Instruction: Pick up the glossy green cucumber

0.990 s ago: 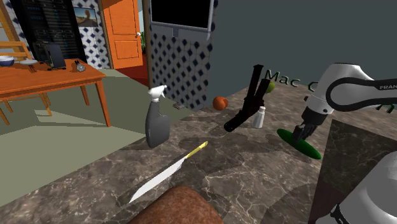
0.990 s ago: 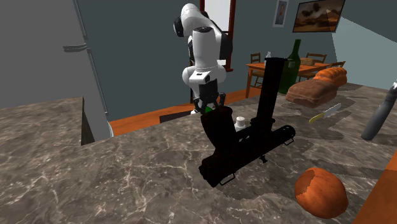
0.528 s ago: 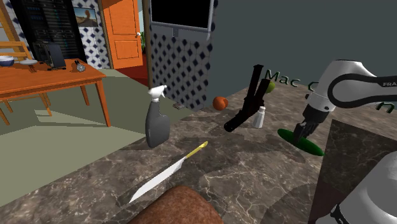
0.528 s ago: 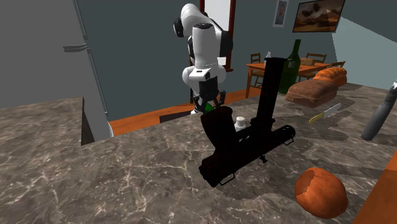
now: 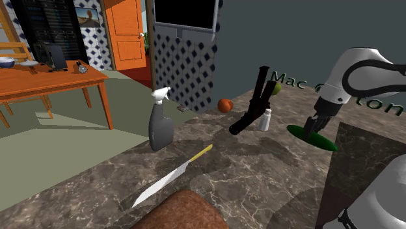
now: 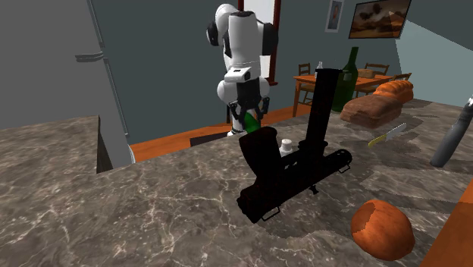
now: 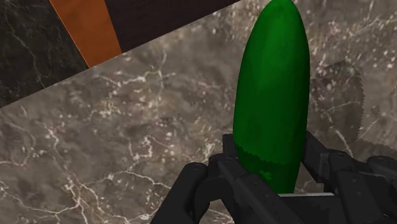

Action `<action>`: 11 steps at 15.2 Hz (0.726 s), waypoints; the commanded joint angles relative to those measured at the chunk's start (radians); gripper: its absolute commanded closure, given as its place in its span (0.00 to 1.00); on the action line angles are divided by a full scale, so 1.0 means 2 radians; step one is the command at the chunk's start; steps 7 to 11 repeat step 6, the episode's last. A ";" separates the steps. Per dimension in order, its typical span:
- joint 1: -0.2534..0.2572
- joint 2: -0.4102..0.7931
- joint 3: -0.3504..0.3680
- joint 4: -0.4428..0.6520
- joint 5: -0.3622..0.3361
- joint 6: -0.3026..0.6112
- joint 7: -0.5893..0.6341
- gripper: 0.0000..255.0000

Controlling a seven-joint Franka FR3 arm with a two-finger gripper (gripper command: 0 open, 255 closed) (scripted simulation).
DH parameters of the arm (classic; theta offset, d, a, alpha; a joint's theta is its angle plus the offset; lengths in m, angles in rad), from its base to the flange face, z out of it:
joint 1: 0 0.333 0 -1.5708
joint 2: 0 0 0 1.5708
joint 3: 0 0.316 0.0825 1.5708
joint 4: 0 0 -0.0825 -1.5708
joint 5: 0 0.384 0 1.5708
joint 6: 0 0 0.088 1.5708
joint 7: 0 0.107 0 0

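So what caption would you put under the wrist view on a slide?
Black gripper clasping a green cucumber over the marbled counter.

An orange wooden table (image 5: pixel 52 81) stands on a pale grey-green floor (image 5: pixel 71 130). Behind the table rise a dark bookcase (image 5: pixel 42 26) and a blue-and-white diamond-patterned wall (image 5: pixel 91 45) bearing a framed picture (image 5: pixel 88 16). Right of the table in the shoulder view is an orange door (image 5: pixel 125 32). In front of the table lies a dark marbled counter (image 5: pixel 247 172).
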 commanded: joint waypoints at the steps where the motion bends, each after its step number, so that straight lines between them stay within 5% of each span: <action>1: 0.001 -0.006 0.004 0.011 0.003 -0.017 0.002 1.00; 11: 0.003 -0.009 0.008 0.030 0.006 -0.039 0.004 1.00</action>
